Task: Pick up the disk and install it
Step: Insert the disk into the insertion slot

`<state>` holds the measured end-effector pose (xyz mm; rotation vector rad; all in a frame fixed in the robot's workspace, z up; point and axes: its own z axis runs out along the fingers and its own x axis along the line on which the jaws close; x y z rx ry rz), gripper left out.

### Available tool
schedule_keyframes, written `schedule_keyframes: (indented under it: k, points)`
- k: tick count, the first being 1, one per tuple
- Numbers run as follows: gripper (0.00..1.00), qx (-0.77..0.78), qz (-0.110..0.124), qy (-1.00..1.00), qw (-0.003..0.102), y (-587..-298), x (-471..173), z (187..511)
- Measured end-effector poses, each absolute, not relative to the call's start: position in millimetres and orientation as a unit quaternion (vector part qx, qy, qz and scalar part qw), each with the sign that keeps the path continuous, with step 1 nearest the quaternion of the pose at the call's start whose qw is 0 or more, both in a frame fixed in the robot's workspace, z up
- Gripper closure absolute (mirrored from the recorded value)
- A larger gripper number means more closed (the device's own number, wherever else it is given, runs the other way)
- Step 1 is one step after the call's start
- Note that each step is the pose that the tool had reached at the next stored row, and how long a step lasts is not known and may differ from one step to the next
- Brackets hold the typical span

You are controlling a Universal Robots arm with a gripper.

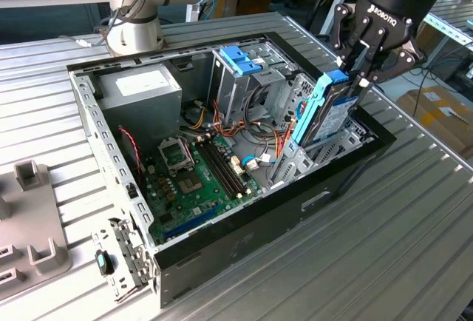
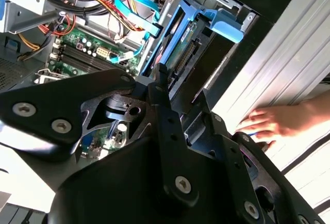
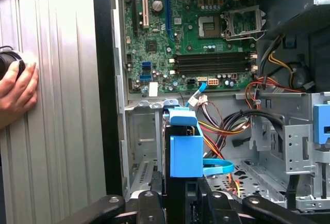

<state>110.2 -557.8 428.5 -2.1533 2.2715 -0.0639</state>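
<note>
The disk [image 1: 332, 110], a grey-black drive in a bright blue carrier frame, stands on edge at the exterior view's right end of the open computer case [image 1: 244, 240]. Its lower end sits down in the drive bay there. My gripper [image 1: 353, 69] comes from above and is shut on the disk's upper end. In the first wrist view the blue carrier [image 3: 183, 152] rises between my black fingers [image 3: 149, 203]. In the second wrist view the disk [image 2: 188, 46] lies just past my fingers [image 2: 157, 87], beside the case wall.
A blue bracket [image 1: 240, 58] tops the tall metal cage mid-case. The motherboard [image 1: 196, 173], power supply [image 1: 140, 88] and loose cables [image 3: 227, 126] fill the case. A person's hand [image 3: 15, 92] rests on the ribbed table outside the wall. Grey fixtures [image 1: 29, 210] stand at the exterior view's left.
</note>
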Motion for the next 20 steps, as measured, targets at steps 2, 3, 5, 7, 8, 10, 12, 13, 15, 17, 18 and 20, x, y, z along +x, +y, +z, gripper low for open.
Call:
schedule_keyframes:
  k: [2, 3, 5, 7, 8, 10, 12, 13, 15, 17, 18, 20]
  points:
    - [0.65, -0.688, -0.020, 0.726, 0.005, -558, 110, 423]
    - [0.65, -0.688, -0.020, 0.726, 0.005, -558, 110, 421]
    - [0.65, -0.688, -0.020, 0.726, 0.005, -558, 110, 413]
    - [0.65, -0.688, -0.021, 0.726, 0.005, -558, 110, 408]
    - [0.65, -0.688, -0.020, 0.726, 0.006, -558, 110, 403]
    - [0.65, -0.688, -0.020, 0.726, 0.005, -558, 110, 399]
    - [0.65, -0.688, -0.020, 0.726, 0.005, -558, 110, 395]
    - [0.65, -0.688, -0.020, 0.726, 0.005, -558, 110, 393]
    - [0.65, -0.688, -0.020, 0.726, 0.005, -558, 110, 389]
    - [0.65, -0.688, -0.020, 0.726, 0.005, -558, 110, 384]
    - [0.65, -0.688, -0.020, 0.726, 0.005, -558, 110, 383]
    - [0.65, -0.688, -0.021, 0.726, 0.005, -558, 110, 376]
